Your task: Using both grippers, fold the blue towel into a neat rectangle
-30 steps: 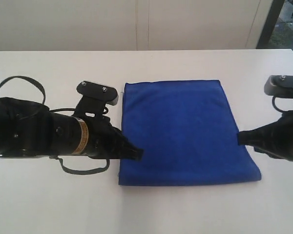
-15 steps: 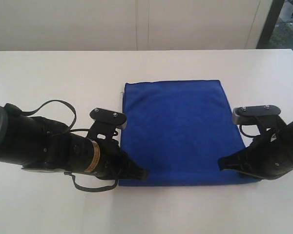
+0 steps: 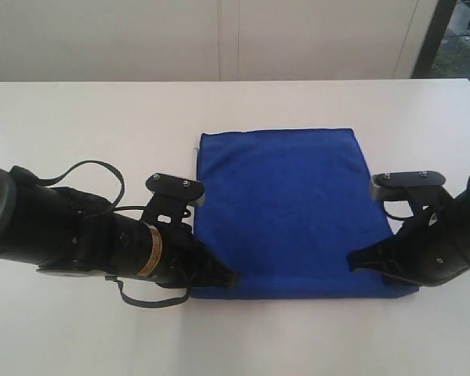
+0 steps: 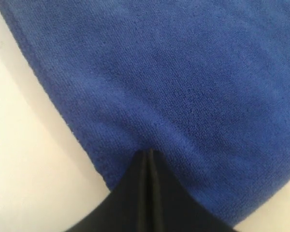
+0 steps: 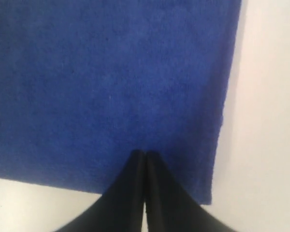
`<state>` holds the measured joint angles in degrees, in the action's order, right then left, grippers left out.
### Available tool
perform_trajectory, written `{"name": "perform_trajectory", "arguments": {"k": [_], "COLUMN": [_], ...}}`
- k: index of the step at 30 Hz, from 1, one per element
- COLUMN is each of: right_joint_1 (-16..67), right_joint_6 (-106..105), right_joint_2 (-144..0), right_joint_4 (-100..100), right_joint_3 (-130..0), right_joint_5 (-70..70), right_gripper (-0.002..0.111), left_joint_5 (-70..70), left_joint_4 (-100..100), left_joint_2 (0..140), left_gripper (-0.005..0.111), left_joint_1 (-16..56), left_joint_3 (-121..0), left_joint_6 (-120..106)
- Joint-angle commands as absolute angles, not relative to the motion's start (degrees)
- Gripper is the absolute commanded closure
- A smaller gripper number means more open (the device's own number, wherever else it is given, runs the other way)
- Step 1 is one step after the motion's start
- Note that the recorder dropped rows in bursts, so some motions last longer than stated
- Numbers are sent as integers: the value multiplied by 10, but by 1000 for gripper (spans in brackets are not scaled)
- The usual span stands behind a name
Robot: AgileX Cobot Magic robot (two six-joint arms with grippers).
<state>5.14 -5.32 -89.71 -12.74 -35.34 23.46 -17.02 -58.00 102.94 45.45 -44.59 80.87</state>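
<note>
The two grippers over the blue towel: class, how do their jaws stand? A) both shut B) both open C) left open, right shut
A: the wrist views show the left gripper and the right gripper with fingers pressed together, no gap, over the blue towel.

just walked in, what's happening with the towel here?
Both arms are at a blue towel lying flat on the white table. The left gripper is at its camera-side left corner, the right gripper at the camera-side right corner, both shut, tips over the cloth. Whether either pinches cloth cannot be seen.
</note>
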Motion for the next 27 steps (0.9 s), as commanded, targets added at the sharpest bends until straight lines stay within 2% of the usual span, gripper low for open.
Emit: {"name": "perform_trajectory", "arguments": {"k": [1, 10, 17, 27], "right_joint_1": [53, 53, 53, 53], "right_joint_6": [-47, -47, -47, -47], "right_joint_2": [-831, -795, -808, -808], "right_joint_4": [-121, -121, -121, -121], "right_joint_3": [-361, -361, -361, -361], "right_joint_5": [241, 253, 253, 254], "right_gripper": [108, 108, 108, 108], "left_joint_5": [-147, -141, -210, -231], "left_joint_4": [-587, -571, -572, -673], "left_joint_2": [1012, 970, 981, 1004], "left_gripper": [107, 107, 107, 107], "left_joint_1": [459, 459, 460, 461], "left_joint_3": [-441, -447, -458, -458], "left_joint_6": [791, 798, 813, 919]}}
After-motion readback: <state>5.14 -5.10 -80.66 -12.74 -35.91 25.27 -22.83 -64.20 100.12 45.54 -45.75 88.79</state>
